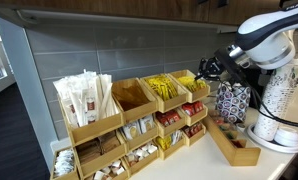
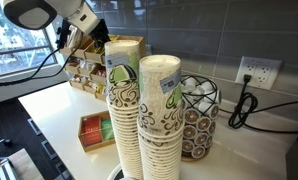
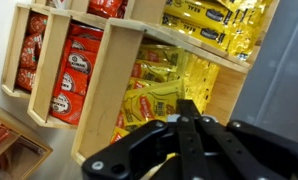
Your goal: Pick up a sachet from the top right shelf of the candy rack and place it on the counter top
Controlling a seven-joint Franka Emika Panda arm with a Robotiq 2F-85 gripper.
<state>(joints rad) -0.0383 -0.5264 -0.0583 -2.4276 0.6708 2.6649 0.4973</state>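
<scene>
Hovering before top right shelf [image 3: 221, 95], hand [image 3: 192, 118] shut; yellow sachets [image 3: 154, 95] lean lengthwise up slant.

Shows pale matt wood across the candy rack [image 1: 139, 125]; glossy crinkled wrappers on yellow sachets [image 3: 204, 20] at upper right of the wrist view and red sachets [image 3: 74, 65] at left; matt black plastic on the gripper [image 3: 189, 115] at bottom; smooth off-white counter top [image 2: 59, 112]

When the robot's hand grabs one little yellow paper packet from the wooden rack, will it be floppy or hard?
Probably floppy: the small flat yellow paper packets look thin. Likely very light too, being tiny beside the black hand. They sit crowded in the slanted light-wood bin, so neighbours might slide out with it.
</scene>
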